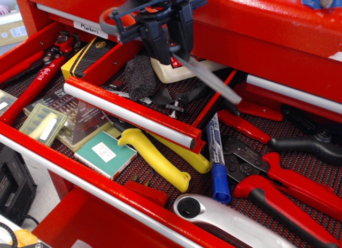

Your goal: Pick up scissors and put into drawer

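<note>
My gripper (172, 45) is dark blue-black and hangs at the top centre, above the back of the narrow red drawer (107, 62). It is shut on the scissors (209, 78). Their orange-red and grey handle loops (110, 16) stick out to the left, and the long silver blades slant down to the right, with the tip over the drawer's right wall. The drawer stands open, with a rounded silver pull bar (128, 112) across its front and a black mesh liner (187, 90).
In the narrow drawer lie a black rough lump (140, 74), a white bottle (173, 69) and a black clip (176, 101). The wide drawer below holds yellow-handled pliers (157, 157), a blue marker (216, 162), red pliers (288, 178), a silver tool (224, 218) and small boxes (104, 152).
</note>
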Tool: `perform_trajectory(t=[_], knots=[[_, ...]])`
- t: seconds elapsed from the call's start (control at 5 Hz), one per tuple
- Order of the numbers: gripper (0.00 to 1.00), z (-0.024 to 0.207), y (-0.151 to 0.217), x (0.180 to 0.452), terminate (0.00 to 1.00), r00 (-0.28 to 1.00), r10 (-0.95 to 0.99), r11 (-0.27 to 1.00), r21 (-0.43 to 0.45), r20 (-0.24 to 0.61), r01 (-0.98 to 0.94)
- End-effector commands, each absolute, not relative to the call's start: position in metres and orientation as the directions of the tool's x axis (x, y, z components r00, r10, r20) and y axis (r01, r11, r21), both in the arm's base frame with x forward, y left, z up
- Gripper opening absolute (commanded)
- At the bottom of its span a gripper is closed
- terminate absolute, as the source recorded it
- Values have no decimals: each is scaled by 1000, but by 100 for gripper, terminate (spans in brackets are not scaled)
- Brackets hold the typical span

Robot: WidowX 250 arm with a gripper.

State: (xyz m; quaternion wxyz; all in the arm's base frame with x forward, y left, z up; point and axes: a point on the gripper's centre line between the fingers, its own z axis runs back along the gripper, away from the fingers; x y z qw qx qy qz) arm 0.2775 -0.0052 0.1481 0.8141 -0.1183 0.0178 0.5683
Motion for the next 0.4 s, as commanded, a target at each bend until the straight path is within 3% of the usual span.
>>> perform_trajectory(t=[0.0, 0.2], knots=[[100, 148, 15, 293, 0, 193, 971, 160, -218, -138, -963], [100, 148, 15, 293, 100, 193, 971, 160, -218, -138, -963]])
